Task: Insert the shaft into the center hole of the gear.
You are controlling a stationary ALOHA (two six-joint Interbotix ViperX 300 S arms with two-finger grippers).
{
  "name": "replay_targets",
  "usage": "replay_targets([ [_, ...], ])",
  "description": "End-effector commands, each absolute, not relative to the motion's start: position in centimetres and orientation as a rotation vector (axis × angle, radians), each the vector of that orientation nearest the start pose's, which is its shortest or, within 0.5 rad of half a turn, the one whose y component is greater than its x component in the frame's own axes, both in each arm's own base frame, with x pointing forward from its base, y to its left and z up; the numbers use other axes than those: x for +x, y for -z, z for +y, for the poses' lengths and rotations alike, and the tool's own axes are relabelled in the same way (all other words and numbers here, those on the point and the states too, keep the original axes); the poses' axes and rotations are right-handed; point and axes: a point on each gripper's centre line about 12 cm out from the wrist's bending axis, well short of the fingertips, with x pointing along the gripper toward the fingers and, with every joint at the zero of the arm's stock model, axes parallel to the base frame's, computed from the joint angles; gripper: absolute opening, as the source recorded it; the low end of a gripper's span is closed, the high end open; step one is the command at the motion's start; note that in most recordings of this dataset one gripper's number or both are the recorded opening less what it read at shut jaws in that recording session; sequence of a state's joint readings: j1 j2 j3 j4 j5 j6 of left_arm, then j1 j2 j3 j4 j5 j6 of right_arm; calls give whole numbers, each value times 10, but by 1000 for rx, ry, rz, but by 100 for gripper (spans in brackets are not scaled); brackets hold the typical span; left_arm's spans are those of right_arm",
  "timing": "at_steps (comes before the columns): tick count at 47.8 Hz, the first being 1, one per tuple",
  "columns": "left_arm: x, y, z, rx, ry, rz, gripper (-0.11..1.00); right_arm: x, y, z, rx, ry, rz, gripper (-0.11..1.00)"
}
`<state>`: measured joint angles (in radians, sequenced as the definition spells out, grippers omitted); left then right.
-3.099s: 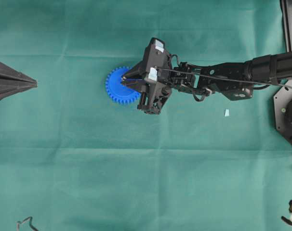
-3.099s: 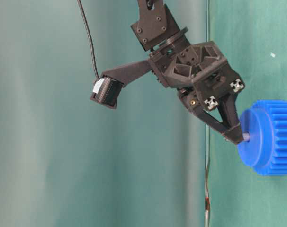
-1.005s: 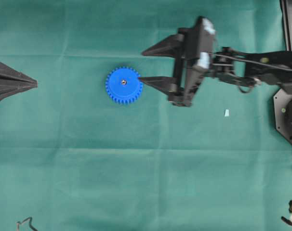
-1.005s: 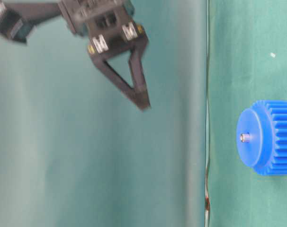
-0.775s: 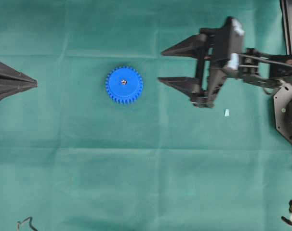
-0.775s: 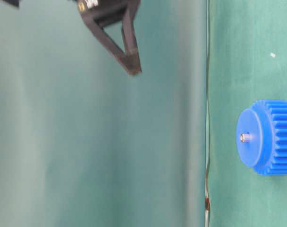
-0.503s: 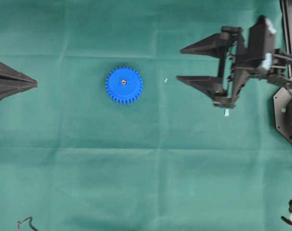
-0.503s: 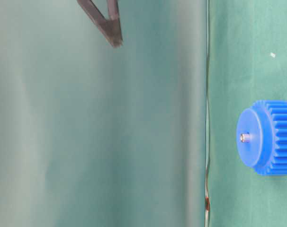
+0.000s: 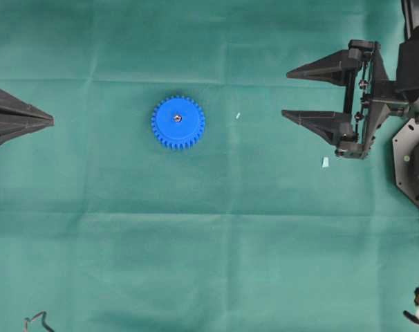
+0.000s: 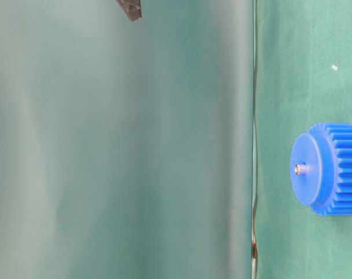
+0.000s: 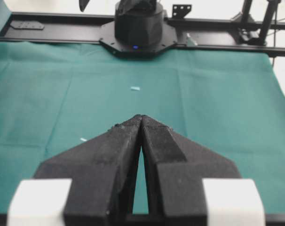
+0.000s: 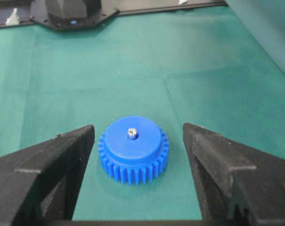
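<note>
The blue gear (image 9: 178, 122) lies flat on the green cloth; it also shows in the table-level view (image 10: 327, 169) and the right wrist view (image 12: 133, 149). The silver shaft (image 9: 177, 118) stands in the gear's center hole, its shiny end poking out (image 10: 301, 169) (image 12: 132, 133); the hole itself is hidden by it. My right gripper (image 9: 286, 94) is open and empty, far to the right of the gear, which sits beyond its spread jaws (image 12: 138, 132). My left gripper (image 9: 52, 121) is shut and empty at the far left (image 11: 141, 117).
A small pale blue-white scrap (image 9: 326, 162) lies on the cloth under the right gripper, also in the left wrist view (image 11: 135, 88). A tiny white speck (image 9: 238, 115) lies right of the gear. The right arm's black base (image 9: 413, 162) sits at the right edge.
My right gripper let go of the shaft, leaving it standing in the gear, opened, rose and drew back to the right. The left arm has not moved.
</note>
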<state>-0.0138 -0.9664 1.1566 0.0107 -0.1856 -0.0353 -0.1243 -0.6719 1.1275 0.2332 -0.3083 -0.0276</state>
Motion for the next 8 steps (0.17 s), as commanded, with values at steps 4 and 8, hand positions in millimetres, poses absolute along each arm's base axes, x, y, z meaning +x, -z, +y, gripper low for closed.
replay_targets([
  [4, 202, -300, -3, -23, 16, -23, 0, 243, -252, -41, 195, 217, 123, 80],
  [8, 202, -300, -3, -22, 16, -23, 0, 243, -252, -41, 195, 218, 123, 81],
])
